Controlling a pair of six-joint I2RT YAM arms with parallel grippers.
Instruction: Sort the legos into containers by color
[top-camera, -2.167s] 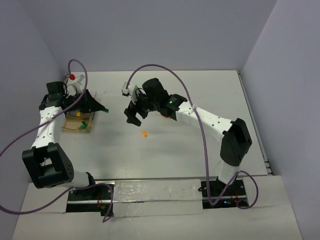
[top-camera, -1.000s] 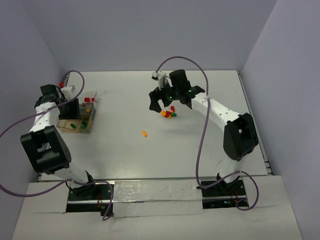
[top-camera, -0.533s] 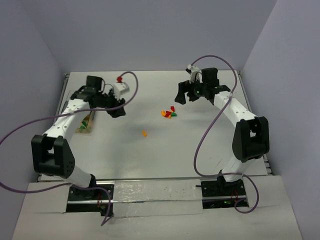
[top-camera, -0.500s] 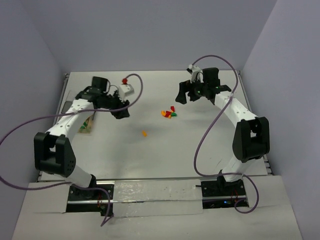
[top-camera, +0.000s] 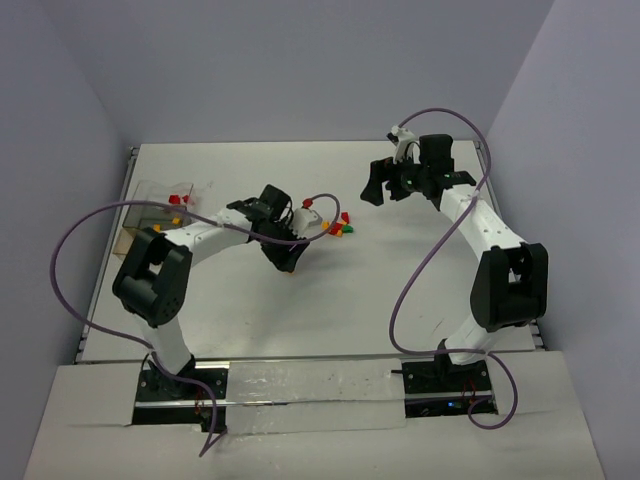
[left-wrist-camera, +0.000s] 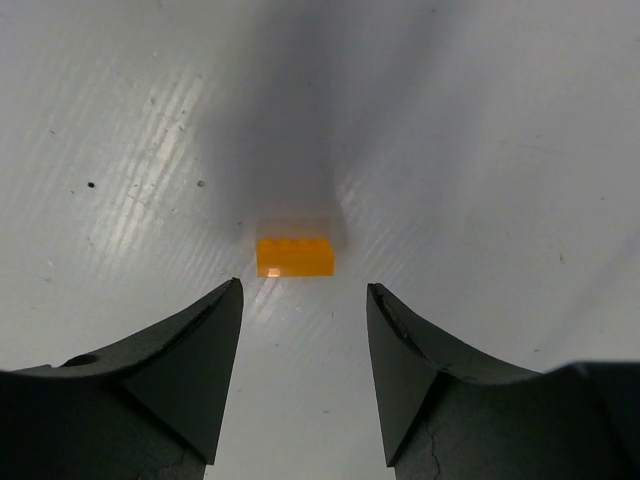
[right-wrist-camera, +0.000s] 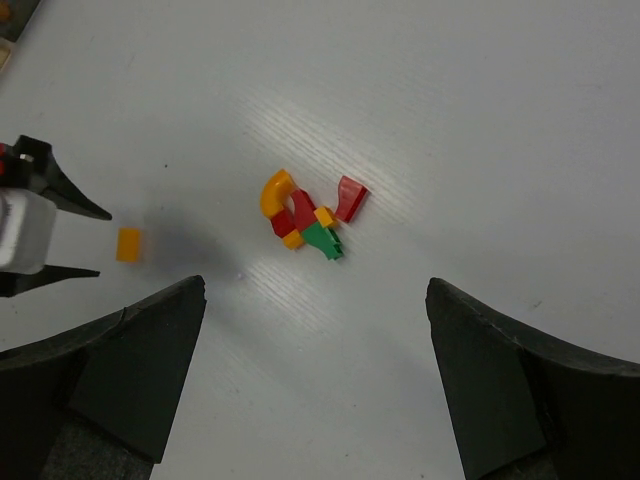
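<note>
One orange-yellow lego (left-wrist-camera: 295, 256) lies flat on the white table (left-wrist-camera: 480, 120) at frame centre. The left tool (left-wrist-camera: 303, 292), fingers spread apart, sits just below it, not touching.

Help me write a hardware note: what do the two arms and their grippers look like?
Both the left arm and right arm have white links joined by bulky black joints, and a purple cable loops along each. The left gripper and right gripper are matte black, each with two wedge-shaped fingers tapering to blunt tips. No markings show.
</note>
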